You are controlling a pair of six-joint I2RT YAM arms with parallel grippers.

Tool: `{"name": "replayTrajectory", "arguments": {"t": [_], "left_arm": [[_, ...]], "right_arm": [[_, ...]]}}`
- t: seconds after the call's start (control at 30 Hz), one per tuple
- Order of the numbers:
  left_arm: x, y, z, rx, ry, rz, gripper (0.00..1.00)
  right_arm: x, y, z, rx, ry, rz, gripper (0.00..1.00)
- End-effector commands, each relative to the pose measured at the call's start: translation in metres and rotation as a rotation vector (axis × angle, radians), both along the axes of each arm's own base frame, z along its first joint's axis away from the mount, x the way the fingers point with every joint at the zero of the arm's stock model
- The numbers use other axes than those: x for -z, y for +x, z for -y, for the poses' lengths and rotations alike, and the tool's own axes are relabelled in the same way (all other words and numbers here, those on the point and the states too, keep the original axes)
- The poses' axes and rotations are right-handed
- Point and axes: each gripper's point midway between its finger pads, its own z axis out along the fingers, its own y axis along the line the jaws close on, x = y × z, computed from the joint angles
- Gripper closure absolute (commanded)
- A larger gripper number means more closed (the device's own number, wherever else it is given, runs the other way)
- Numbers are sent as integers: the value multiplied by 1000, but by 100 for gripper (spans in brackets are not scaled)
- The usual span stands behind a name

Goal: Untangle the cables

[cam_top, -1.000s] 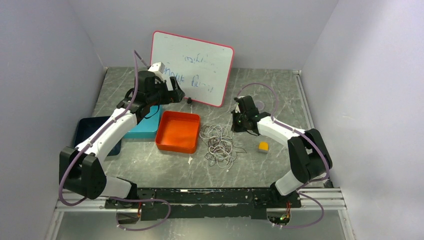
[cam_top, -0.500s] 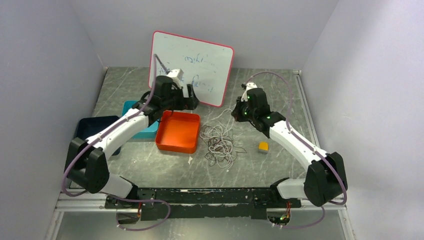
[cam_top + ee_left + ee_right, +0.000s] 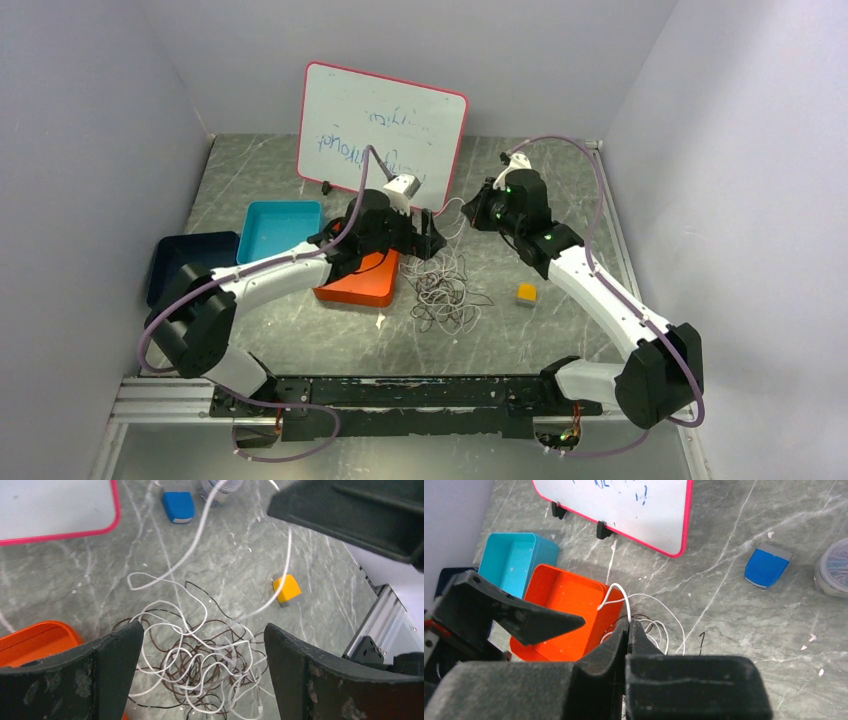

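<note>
Table (image 3: 250, 180): spans all three views; grey, marbled, white-veined, matte.

Whiteboard (image 3: 385, 115): stands upright at the far edge on black feet; pink rim, rounded corners, faint blue writing. Appears whole in the top view only; cropped in both wrist views.

Orange tray (image 3: 360, 290), teal tray (image 3: 285, 228), dark blue tray (image 3: 185, 262): rectangular, smooth plastic, shallow walls. Line up left of centre in the top view; reduced to one orange corner in the left wrist view.

Left gripper (image 3: 201, 627): hangs over the cables (image 3: 442, 290), jaws spread wide, gripping nothing; black fingers, scuffed grey.

Right gripper (image 3: 629, 624): jaws pressed together, pinching a white cable (image 3: 616, 592) raised above the heap.

Cables: lie in a loose heap on the table just right of the orange tray; thin curly loops, white and dark brown, told apart best in the left wrist view.

Yellow block (image 3: 526, 293): sits right of the heap, apart; shows in the top and left wrist views only.

Blue block (image 3: 766, 566), clear round container (image 3: 835, 570): show in the wrist views only.
</note>
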Motion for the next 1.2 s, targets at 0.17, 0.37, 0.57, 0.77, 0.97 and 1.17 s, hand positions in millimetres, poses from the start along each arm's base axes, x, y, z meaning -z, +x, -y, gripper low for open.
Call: {"name": "replayTrajectory", "arguments": {"t": [0.17, 0.37, 0.57, 0.77, 0.97, 1.17], "left_arm": [[-18, -18, 40, 166, -97, 110, 8], [5, -5, 50, 149, -35, 112, 13], [19, 8, 60, 139, -5, 96, 16], [37, 7, 63, 152, 24, 70, 17], [52, -2, 58, 147, 37, 38, 18], [61, -5, 48, 125, 63, 24, 19]], "right_arm": [[-43, 8, -14, -1, 112, 65, 100], [-67, 5, -17, -27, 145, 105, 100], [-111, -1, -14, -29, 178, 185, 100], [-171, -7, 0, 10, 201, 312, 100], [-231, -11, 17, 66, 202, 459, 100], [-274, -13, 29, 103, 189, 569, 100]]}}
